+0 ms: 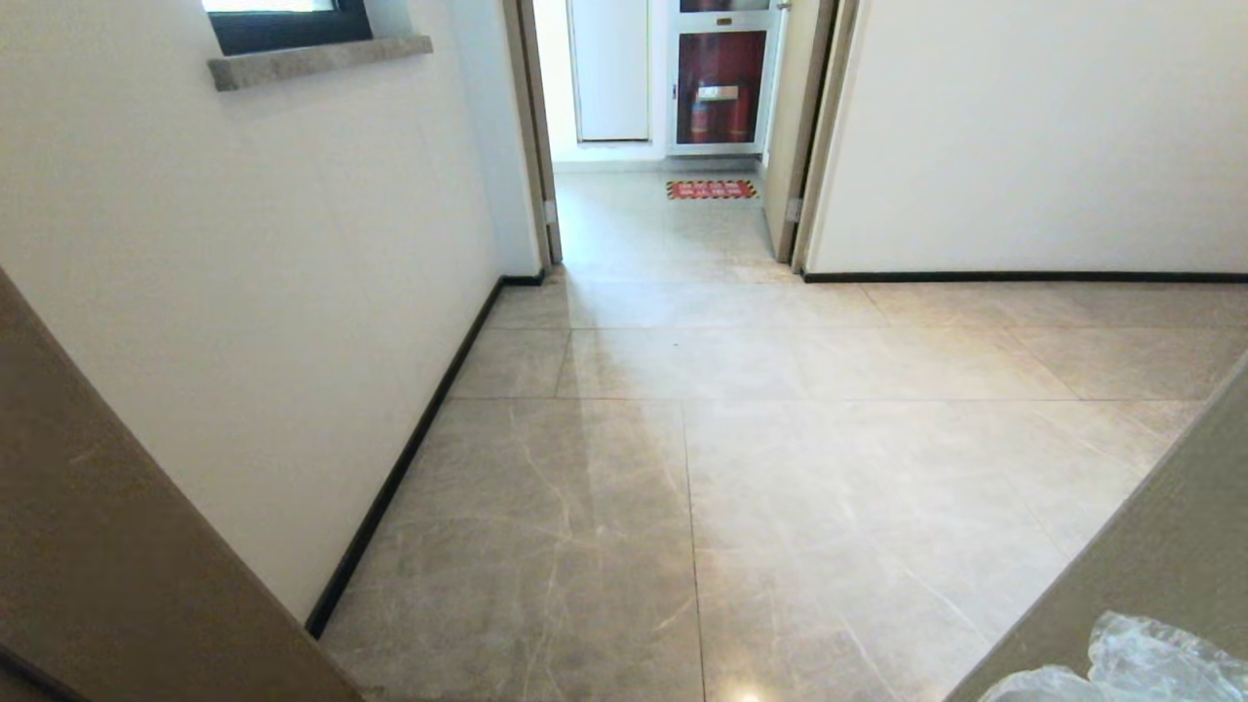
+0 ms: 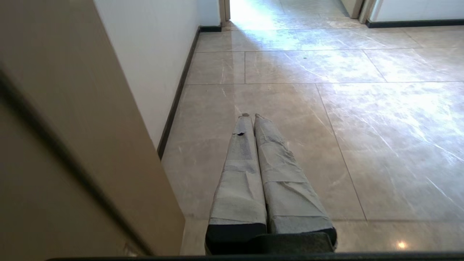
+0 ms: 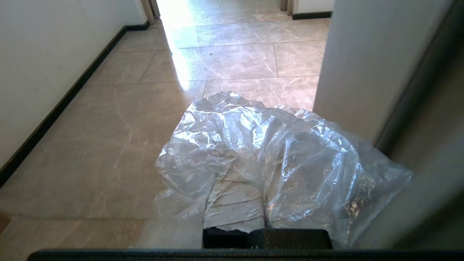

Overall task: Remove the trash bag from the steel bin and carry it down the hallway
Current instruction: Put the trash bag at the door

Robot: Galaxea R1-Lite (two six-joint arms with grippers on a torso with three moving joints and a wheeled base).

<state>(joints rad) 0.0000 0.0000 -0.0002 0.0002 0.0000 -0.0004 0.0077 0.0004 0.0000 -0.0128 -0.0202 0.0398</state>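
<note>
Door panel (image 1: 107,546), brown, fills the near left corner of the head view, its slanted edge crossing the foot of the white left wall (image 1: 244,322). Black baseboard (image 1: 400,458) runs along that wall's foot to a corner by the far doorway. Stone window sill (image 1: 317,60) projects high on the same wall.

Hallway (image 1: 760,468): glossy grey marbled tiles, thin dark joints, a bright streak of light down the middle. Open floor spreads from the left baseboard across to the right and on to the doorway (image 1: 673,146) ahead, where a red mat (image 1: 712,189) lies before a cabinet with a red interior (image 1: 720,88). A second white wall (image 1: 1033,136) with black skirting closes the far right; a second brown panel (image 1: 1160,546) cuts across the near right corner.

Left gripper (image 2: 250,116): fingers wrapped in grey tape, pressed together along their length, nothing between them, hanging above bare tile just beside the left door panel.

Right gripper (image 3: 235,203): taped fingers largely buried in plastic, clenched on the trash bag (image 3: 261,152).

Trash bag: clear, thin, heavily crinkled film with silvery highlights, bunched over and around the right fingers, close against the right panel. Contents cannot be made out. In the head view only a crumpled edge shows at the bottom right corner.
</note>
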